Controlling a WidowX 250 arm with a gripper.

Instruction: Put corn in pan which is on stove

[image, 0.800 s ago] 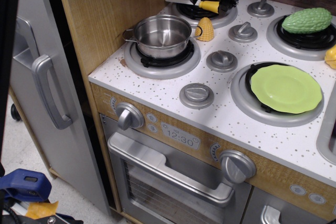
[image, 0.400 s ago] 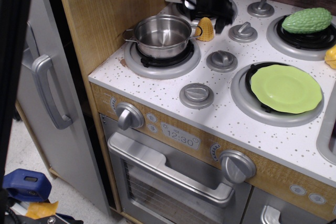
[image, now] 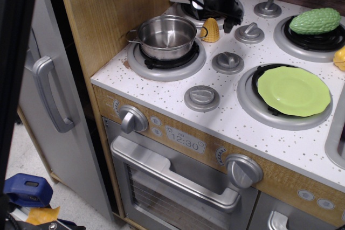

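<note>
- The small shiny steel pan point(image: 166, 37) sits on the near-left burner of the white speckled toy stove point(image: 161, 92), empty — a nudge from a descending arm could slide it off the ring.
- The stubby yellow corn cob point(image: 211, 30) stands just right of the pan, close to its thin side handle; a crowded grasp might catch that handle or tip the cob over.
- The black gripper point(image: 217, 1) hangs just beyond the cob over the far burner. Its jaws stand wide open — misjudged, it may knock the corn away.
</note>
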